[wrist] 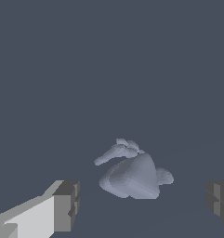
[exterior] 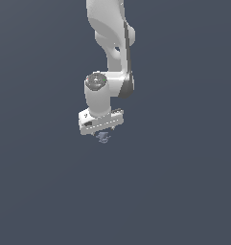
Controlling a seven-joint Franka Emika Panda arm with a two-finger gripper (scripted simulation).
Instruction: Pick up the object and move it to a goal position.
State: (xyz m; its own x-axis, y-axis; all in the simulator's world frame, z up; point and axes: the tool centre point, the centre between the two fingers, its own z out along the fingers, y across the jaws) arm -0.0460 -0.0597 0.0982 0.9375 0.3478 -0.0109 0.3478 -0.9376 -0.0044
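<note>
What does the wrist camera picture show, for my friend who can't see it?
A small bluish-grey lumpy object lies on a plain dark grey floor, between the two spread fingers of the white robot's open end effector. Neither finger touches it.

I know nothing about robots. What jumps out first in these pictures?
A white robot arm hangs down the middle of a bare dark grey scene in the exterior view. Just under its gripper sits a tiny bluish-grey lumpy object. In the wrist view the lump lies between the open jaws, untouched.
</note>
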